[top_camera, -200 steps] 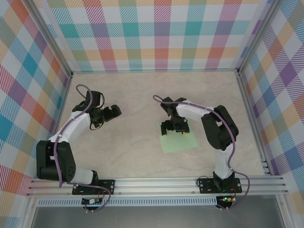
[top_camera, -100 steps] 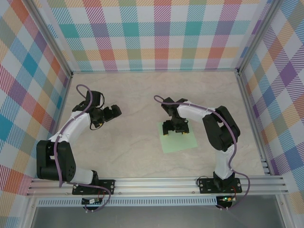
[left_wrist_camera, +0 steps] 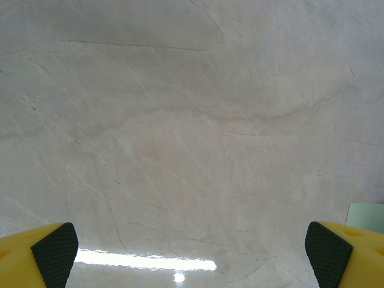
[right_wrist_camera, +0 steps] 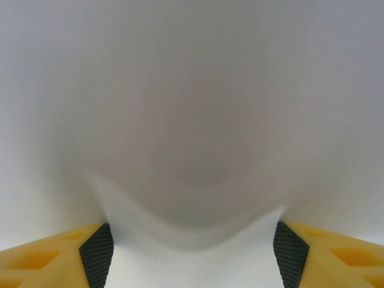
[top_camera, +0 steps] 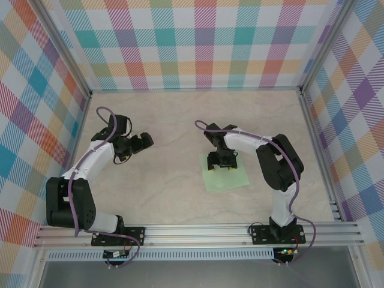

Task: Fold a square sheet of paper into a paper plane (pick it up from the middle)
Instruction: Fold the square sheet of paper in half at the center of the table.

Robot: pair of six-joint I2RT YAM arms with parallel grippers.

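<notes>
A: Where's the square sheet of paper (top_camera: pixel 227 180)?
B: Flat on the bench (top_camera: pixel 168 186), right of middle, with no crease I can make out. From above, the right claw (top_camera: pixel 222 162) sits low over its middle, touching it or just off it.
A: Open or closed?
B: Spread wide. In its wrist view the black pads (right_wrist_camera: pixel 99 252) stand far apart with pale, blurred paper between them. There may be a slight hump there, but it's too soft to be sure.
A: So the step is the pickup from the middle?
B: I'd judge so, and barely begun. To do it well, press the tips lightly into the sheet, draw them together so the paper buckles into a ridge, then pinch that ridge. Too near the edge and the sheet could simply slide.
A: And the left claw (top_camera: pixel 142 141)?
B: Also wide, hovering over bare bench well apart from the sheet. One green corner peeks in at the right of its wrist view.
</notes>
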